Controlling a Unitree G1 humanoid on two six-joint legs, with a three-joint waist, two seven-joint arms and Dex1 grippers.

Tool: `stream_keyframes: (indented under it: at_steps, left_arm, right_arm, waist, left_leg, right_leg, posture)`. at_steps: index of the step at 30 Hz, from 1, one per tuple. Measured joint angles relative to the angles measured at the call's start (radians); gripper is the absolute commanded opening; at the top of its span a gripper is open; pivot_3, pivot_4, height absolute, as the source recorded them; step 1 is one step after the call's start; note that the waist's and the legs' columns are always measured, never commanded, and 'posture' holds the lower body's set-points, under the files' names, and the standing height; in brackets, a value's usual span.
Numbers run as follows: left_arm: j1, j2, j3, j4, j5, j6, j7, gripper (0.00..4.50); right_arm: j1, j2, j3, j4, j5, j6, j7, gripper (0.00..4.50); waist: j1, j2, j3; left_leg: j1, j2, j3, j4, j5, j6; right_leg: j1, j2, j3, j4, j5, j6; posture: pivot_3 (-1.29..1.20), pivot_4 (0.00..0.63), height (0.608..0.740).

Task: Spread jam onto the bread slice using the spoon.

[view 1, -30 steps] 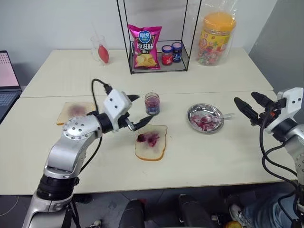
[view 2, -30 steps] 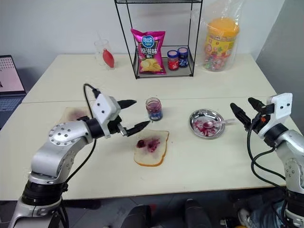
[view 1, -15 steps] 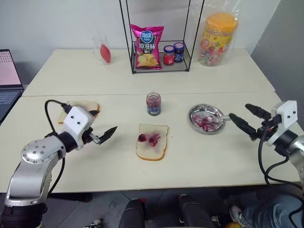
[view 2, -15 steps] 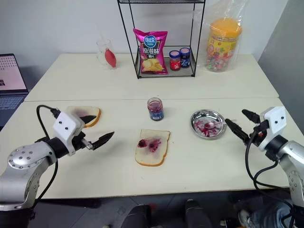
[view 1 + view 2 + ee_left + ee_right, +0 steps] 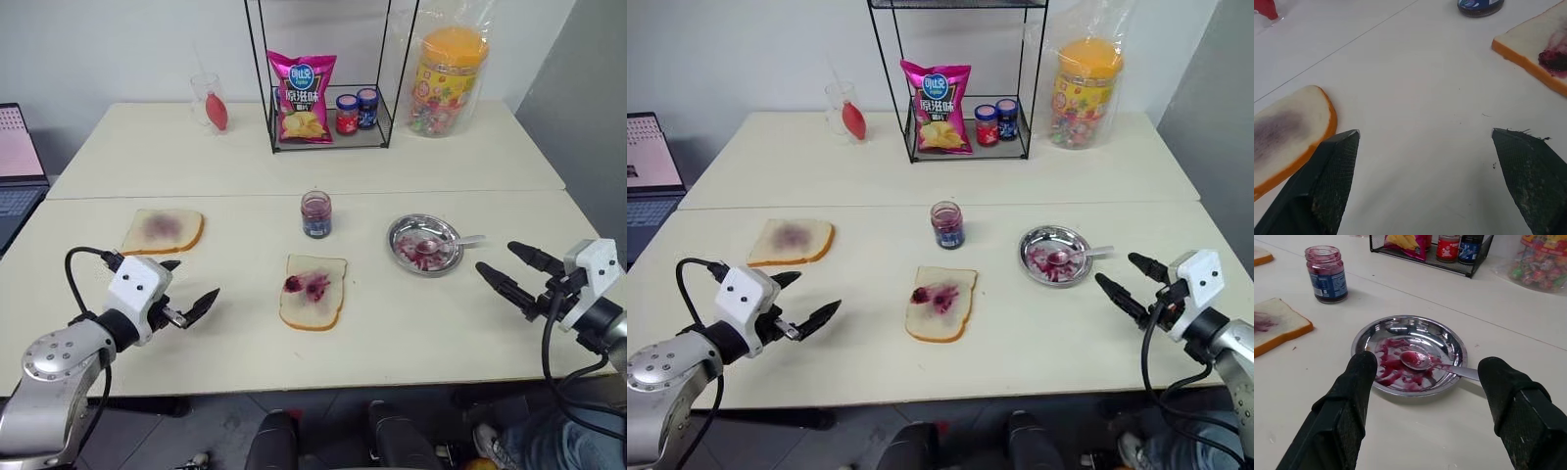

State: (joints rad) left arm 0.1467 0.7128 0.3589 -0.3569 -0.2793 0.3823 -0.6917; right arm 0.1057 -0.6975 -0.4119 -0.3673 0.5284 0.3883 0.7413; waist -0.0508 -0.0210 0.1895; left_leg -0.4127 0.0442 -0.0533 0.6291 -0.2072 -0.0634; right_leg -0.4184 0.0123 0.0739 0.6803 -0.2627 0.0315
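Bread slice (image 5: 313, 291) lay mid-desk in the head views, jam (image 5: 306, 285) in dark lumps on its upper face, not yet smoothed over the crumb. Jar (image 5: 314, 213) stood just behind it. Spoon (image 5: 443, 242) rested in the dish (image 5: 423, 244) to the right, handle over the rim. Second slice (image 5: 163, 229) lay far left, apart. Left gripper (image 5: 184, 305) hung low over the bare desk (image 5: 392, 333) with fingers wide and empty, well apart from the bread slice. Right gripper (image 5: 517, 274) hovered near the dish, fingers spread and empty. Judged progress: jam deposited, spoon set down; any further spreading remained.

Compared with a second before, the left gripper had withdrawn from just above the bread slice, beside the jar, toward the robot's left and downward; the right gripper had sunk and drawn back a little. Slices, jar and dish kept their places.

Left wrist view: fingers (image 5: 1327, 186) stood wide over bare desk, the second slice beside one finger, the bread slice's jammed corner at the far edge.

Right wrist view: fingers (image 5: 1347, 416) framed the dish, the spoon's smeared bowl lying between them, untouched.
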Motion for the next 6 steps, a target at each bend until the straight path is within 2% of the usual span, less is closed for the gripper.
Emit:
stream_keyframes:
  at_steps: [6]
  left_arm:
    - [0.024,0.007,0.000,-0.017,-0.022,0.000,-0.036,4.50]
  right_arm:
    - [0.029,-0.001,0.000,0.002,-0.006,-0.011,0.022,3.64]
  waist:
    - [0.000,-0.001,0.000]
  left_leg:
    - [0.000,0.000,0.001,0.000,0.000,0.000]
  right_leg:
    - [0.000,0.000,0.000,-0.001,0.000,0.000]
  posture:
    - [0.00,0.150,0.740]
